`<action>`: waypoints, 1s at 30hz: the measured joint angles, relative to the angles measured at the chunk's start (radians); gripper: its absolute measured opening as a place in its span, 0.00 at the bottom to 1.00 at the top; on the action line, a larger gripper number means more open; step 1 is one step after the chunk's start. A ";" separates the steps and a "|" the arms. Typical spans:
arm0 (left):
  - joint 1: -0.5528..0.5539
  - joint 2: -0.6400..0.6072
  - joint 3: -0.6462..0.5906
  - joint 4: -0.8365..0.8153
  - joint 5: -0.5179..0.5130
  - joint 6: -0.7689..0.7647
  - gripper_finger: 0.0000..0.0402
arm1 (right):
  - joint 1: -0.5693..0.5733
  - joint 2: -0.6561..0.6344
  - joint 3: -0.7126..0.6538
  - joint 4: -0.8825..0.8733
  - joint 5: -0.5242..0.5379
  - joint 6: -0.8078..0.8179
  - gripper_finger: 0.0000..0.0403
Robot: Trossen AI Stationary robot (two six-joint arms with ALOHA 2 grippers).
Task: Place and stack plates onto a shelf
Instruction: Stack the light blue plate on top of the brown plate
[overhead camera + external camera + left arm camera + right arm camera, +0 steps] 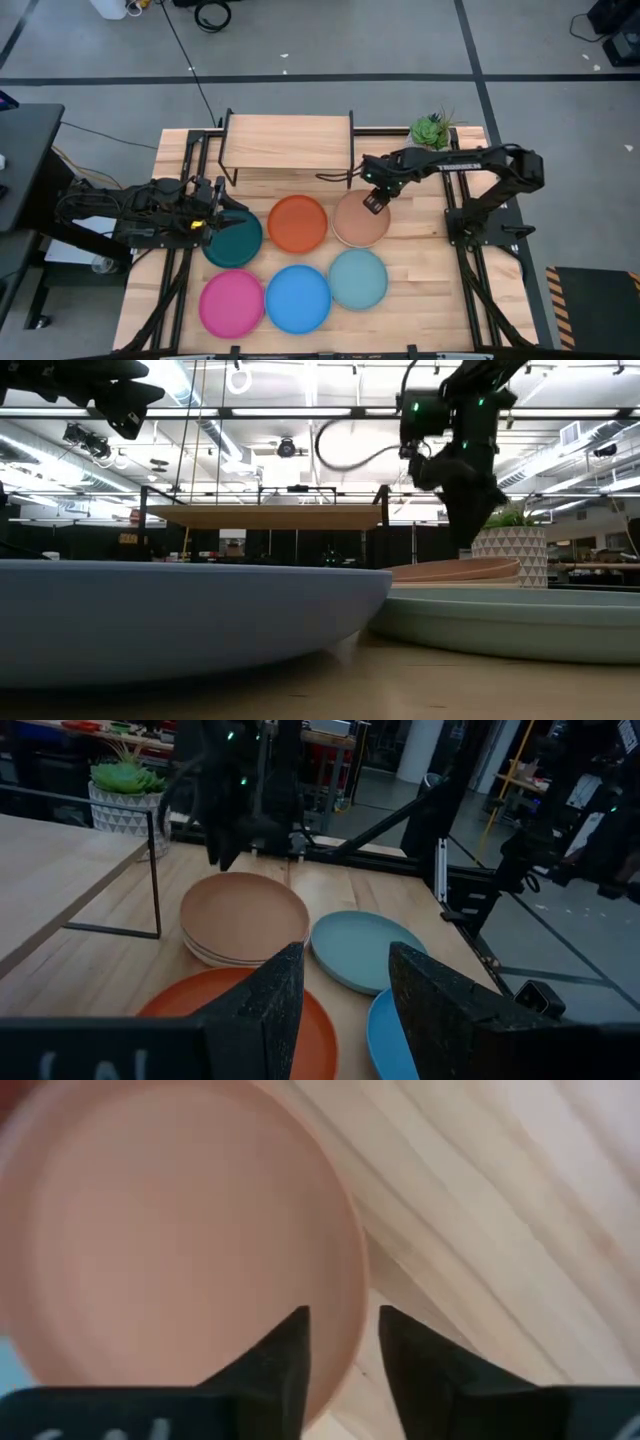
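The light-wood shelf stands on black legs at the table's far side with nothing on it. Six plates show on the tabletop: dark teal, orange, pale teal, blue, pink, and tan. The tan one lies on top of a cream one. My right gripper is open just above the tan plate's far-right rim, one finger on each side of it. My left gripper is open and hovers by the dark teal plate's far edge, facing the orange plate.
A potted succulent stands at the table's far right, beside the shelf. The shelf's thin black legs come down just beyond the tan plate. The plates fill the table's middle and near part. Bare wood lies to the right of the tan plate.
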 joint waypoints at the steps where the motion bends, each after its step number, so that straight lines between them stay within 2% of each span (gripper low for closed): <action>1: 0.000 0.000 0.000 0.000 0.000 0.000 0.39 | 0.015 -0.015 0.005 -0.001 0.014 0.006 0.35; 6: 0.000 0.000 0.000 -0.014 0.000 -0.013 0.39 | 0.133 -0.058 0.009 -0.009 0.045 0.119 0.37; 13: 0.000 0.000 0.000 -0.030 0.001 -0.032 0.39 | 0.358 -0.024 0.009 -0.007 0.052 0.341 0.37; 17: 0.000 0.000 0.000 -0.030 0.001 -0.032 0.39 | 0.469 0.043 0.009 0.002 0.073 0.474 0.37; 22: 0.000 0.000 0.000 -0.030 0.001 -0.032 0.39 | 0.574 0.145 0.009 0.036 0.050 0.601 0.37; 30: 0.000 0.000 0.000 -0.029 0.001 -0.031 0.39 | 0.660 0.266 0.055 0.040 0.039 0.694 0.37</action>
